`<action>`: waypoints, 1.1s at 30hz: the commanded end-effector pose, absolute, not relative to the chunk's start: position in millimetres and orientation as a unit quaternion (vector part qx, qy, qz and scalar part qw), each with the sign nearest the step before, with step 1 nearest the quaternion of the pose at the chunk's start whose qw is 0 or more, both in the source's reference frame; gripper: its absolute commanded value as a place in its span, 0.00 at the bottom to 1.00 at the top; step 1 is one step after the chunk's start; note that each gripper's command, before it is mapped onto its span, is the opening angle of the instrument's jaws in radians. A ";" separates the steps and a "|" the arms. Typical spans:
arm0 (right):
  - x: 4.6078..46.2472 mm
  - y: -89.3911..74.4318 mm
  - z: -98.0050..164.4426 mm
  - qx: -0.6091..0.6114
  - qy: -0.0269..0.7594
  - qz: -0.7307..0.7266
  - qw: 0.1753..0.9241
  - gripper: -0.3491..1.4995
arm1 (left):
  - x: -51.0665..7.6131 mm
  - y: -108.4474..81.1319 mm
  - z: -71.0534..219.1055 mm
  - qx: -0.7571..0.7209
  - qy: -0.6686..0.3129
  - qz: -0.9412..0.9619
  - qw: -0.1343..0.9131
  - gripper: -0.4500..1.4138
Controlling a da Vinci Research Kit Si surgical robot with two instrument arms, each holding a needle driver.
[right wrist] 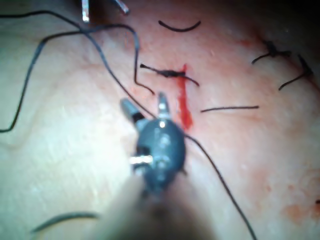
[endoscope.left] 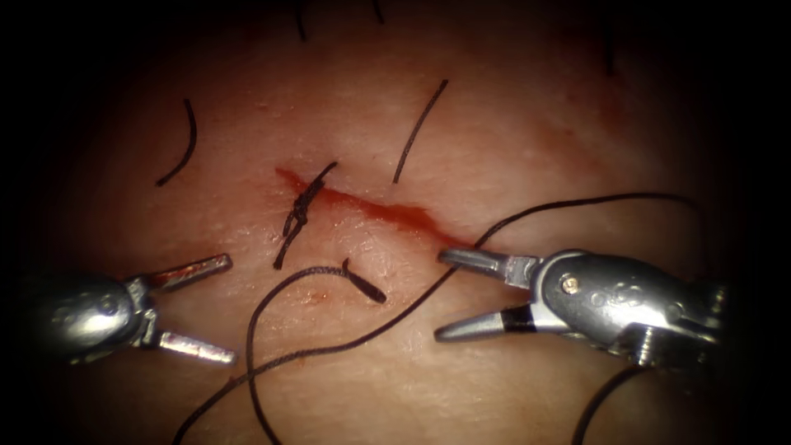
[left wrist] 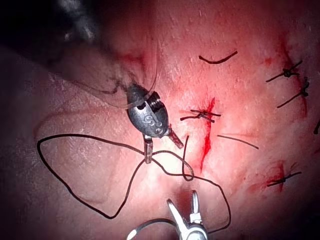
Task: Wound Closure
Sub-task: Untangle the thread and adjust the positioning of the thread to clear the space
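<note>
- At the lower left of the endoscope frame, the left arm's silver two-jawed needle driver (endoscope.left: 198, 309) has its jaws spread wide and grips nothing; its tips point right, toward the cut, and stand well apart from it
- A loose curved cut end of dark thread (endoscope.left: 183, 148) lies on the pale pink pork-belly tissue (endoscope.left: 511, 132) in the upper left, clear of both tools
- Near the middle, the short red slanting cut (endoscope.left: 371, 210) runs from upper left down to lower right, its long axis pointing at the right tool; red fluid (endoscope.left: 408, 216) sits along it
- A dark knotted stitch (endoscope.left: 298, 216) crosses the cut's left end, with its tails sticking out above and below
- A straight cut end of thread (endoscope.left: 420, 130) lies above the cut
- The long dark suture thread (endoscope.left: 362, 334) loops across the lower centre, passes between the two tools and rises to the right tool's upper jaw
- I cannot make out the curved needle for certain; a thick dark piece (endoscope.left: 364, 284) below the cut may be it or a thread end
- At the right, the right arm's silver needle driver (endoscope.left: 443, 294) has its jaws parted, holding nothing, its upper jaw tip touching the cut's lower right end; this arm is plainly the nearer to the cut
- No containers in the scene
</note>
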State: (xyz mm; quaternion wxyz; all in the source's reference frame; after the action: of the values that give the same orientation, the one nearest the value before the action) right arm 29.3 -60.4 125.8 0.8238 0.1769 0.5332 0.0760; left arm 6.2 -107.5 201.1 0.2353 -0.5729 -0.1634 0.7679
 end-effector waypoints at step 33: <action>34.4 -63.2 124.0 0.110 0.496 0.017 0.861 0.48 | 2.0 -106.3 204.5 -0.533 -0.251 0.747 0.307 0.00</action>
State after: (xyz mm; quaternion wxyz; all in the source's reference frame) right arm 33.9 -63.0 123.5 0.8628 0.1059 0.4941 0.0162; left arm 2.6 -105.3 204.2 0.3044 -0.5318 -0.2538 0.7484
